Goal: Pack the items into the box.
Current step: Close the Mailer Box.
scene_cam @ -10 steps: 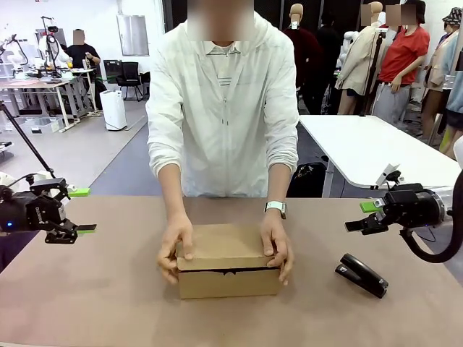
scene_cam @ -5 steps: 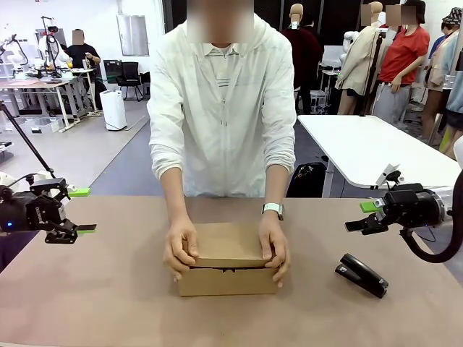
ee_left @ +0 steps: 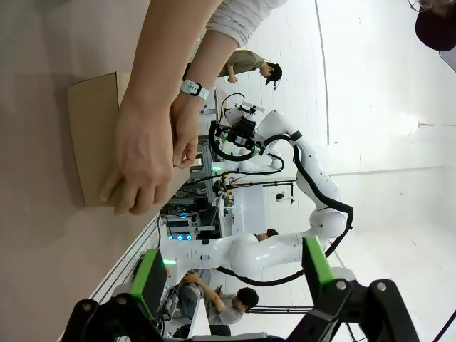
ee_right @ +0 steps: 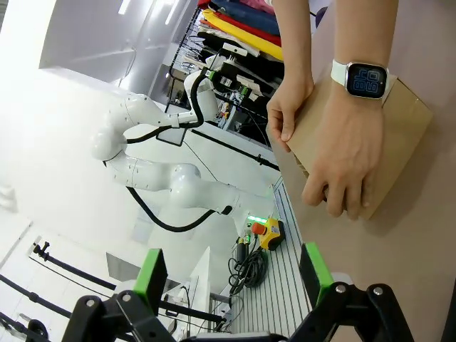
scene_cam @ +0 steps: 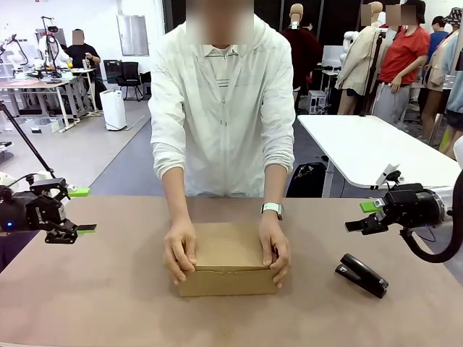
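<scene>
Brown cardboard box [scene_cam: 228, 260]: mid-tabletop [scene_cam: 108, 289], lid flap down. Person's two hands [scene_cam: 179, 251] clasp its left and right ends, fingers over the front corners; a watch [scene_cam: 272, 209] on one wrist. Black stapler [scene_cam: 364, 275]: flat on the tabletop, well right of the box. Left hand [scene_cam: 81, 229]: at the left edge above the tabletop, green pads spread apart, nothing between them. Right hand [scene_cam: 358, 217]: above the stapler, jaws likewise apart, empty.
</scene>
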`<state>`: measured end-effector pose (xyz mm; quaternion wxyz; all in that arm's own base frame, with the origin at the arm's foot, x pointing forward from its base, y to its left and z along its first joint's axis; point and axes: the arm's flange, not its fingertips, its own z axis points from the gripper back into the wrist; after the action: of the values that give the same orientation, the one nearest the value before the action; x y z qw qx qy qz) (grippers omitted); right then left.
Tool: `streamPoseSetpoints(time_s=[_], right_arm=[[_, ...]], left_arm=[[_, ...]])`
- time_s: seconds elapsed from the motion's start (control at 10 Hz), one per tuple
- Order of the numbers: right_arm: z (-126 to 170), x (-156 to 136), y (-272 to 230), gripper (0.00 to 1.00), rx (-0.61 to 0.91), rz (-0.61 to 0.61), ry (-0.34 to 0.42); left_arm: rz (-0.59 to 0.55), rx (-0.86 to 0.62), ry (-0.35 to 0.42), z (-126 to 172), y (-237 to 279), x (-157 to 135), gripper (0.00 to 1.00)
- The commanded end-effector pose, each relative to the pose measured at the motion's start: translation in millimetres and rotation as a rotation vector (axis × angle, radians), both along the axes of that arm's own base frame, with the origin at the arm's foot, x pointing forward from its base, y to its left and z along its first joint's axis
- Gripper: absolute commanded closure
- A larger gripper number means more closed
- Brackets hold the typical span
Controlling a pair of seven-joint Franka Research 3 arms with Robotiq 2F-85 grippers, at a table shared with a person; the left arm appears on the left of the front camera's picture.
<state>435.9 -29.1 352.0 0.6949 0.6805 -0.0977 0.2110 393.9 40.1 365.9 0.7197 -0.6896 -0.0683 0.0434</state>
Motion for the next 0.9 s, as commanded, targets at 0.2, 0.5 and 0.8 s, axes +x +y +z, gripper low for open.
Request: streamPoseSetpoints(time_s=[0.2, 0.5, 0.8], right_arm=[[1.9, -0.2, -0.7, 0.0, 0.004, 0.011, -0.008], [1.9, -0.2, -0.7, 0.0, 0.004, 0.011, -0.008], [1.9, -0.2, -0.7, 0.0, 0.004, 0.011, -0.008]], left_arm=[[0.012, -0.005, -0.018, 1.1, 0.2, -0.9, 0.0], [0.012, -0.005, -0.018, 1.1, 0.2, -0.9, 0.0], [0.012, -0.005, -0.018, 1.1, 0.2, -0.9, 0.0]])
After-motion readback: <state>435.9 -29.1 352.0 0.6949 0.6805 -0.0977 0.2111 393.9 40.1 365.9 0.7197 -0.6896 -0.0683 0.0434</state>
